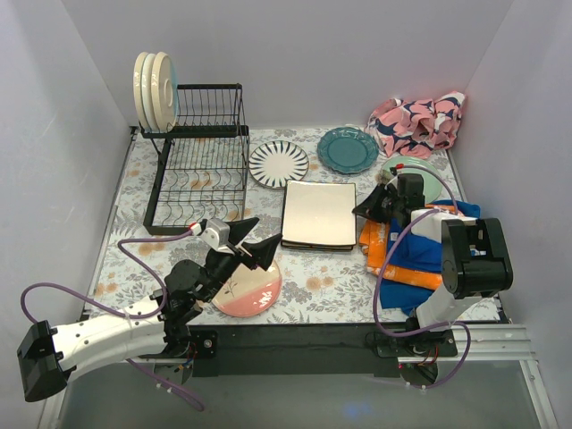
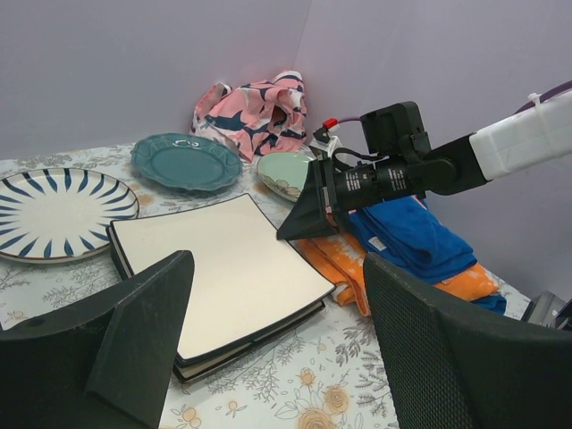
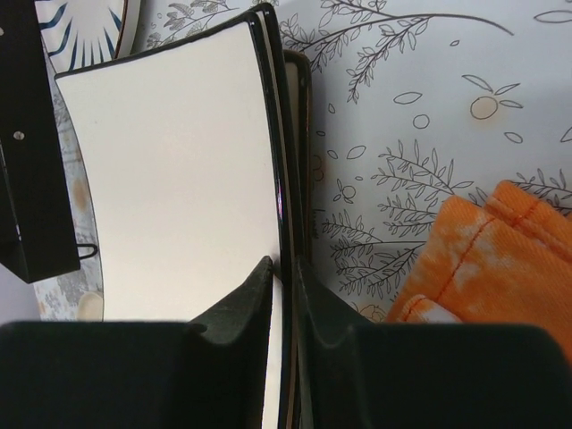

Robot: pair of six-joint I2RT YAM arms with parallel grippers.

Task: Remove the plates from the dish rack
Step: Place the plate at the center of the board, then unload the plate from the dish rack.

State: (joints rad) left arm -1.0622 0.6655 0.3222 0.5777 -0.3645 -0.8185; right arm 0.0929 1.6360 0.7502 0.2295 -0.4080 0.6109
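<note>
Top view: left end effector (image 1: 259,239) covers the pink plate's (image 1: 255,295) far edge. Right arm (image 1: 447,241) hides part of the green plate (image 1: 429,179).
Right wrist: striped plate (image 3: 89,22) cut off at the top edge. Fingers (image 3: 241,313) mask the square plates' (image 3: 179,179) near rim; which one they pinch is unclear.

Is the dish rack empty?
Not empty: round plates stand upright at the far left end of the dish rack; lower slots hold none.
</note>
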